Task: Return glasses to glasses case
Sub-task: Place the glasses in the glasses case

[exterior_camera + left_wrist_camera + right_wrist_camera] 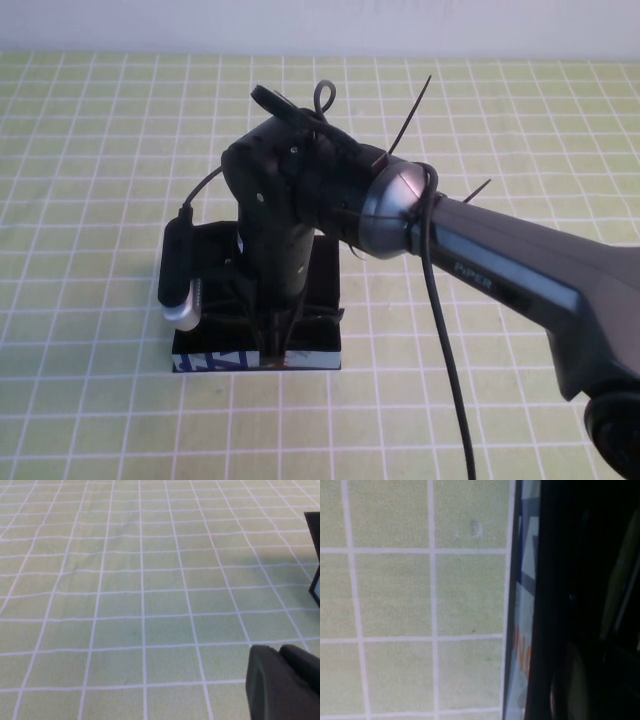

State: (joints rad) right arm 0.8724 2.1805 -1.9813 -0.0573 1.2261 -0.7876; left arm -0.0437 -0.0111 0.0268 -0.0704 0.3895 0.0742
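The glasses case (215,360) lies open at the table's middle, its light blue patterned front side facing me. My right gripper (272,342) points straight down into it, fingers drawn together on the black glasses (320,312), which sit low inside the case and are mostly hidden by the arm. In the right wrist view the case's patterned front (522,630) runs beside the dark inside, where a pale lens (580,680) of the glasses shows dimly. My left gripper (277,652) is shut and empty, low over bare cloth, with a corner of the case (315,580) off to its side.
A green cloth with a white grid (100,150) covers the whole table. The right arm's cable (440,330) hangs down across the cloth to the right of the case. The left arm is outside the high view.
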